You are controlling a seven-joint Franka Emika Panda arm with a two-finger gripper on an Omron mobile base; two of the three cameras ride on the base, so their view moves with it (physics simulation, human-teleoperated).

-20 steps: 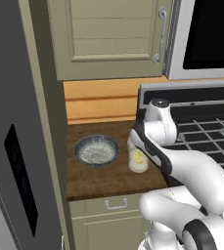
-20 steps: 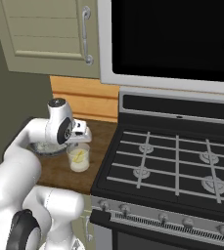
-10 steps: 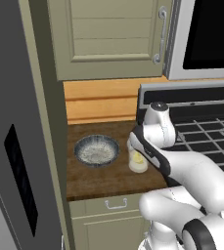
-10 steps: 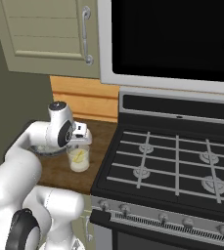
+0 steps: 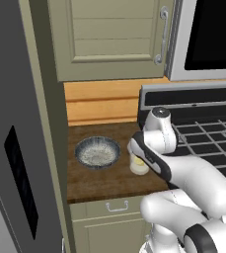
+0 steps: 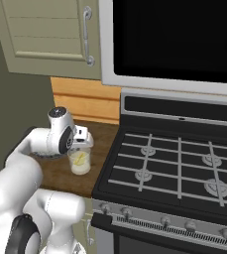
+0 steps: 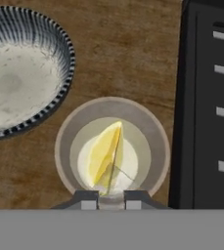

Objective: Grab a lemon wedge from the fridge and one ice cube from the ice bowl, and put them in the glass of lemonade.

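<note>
The glass of lemonade (image 7: 64, 141) stands on the wooden counter, with the yellow lemon wedge (image 7: 106, 156) lying inside it in the pale liquid. My gripper (image 7: 111, 201) hangs straight above the glass, its fingertips a small gap apart with a clear ice cube between them. From the right base view the gripper (image 6: 83, 145) sits just over the glass (image 6: 80, 159). The ice bowl (image 7: 64, 63) is beside the glass, to its left in the left base view (image 5: 80, 148). A faint grey corner at the bowl's left edge in the hand view could be an ice cube; I cannot tell.
The grey fridge (image 5: 16, 148) wall rises at the left of the counter. A black gas stove (image 6: 174, 163) borders the counter on the right, close to the glass. Beige cabinets (image 5: 114, 34) and a microwave (image 6: 174, 39) hang overhead.
The arm's wrist has shifted only slightly over the glass. Glass, wedge and bowl stay where they were.
</note>
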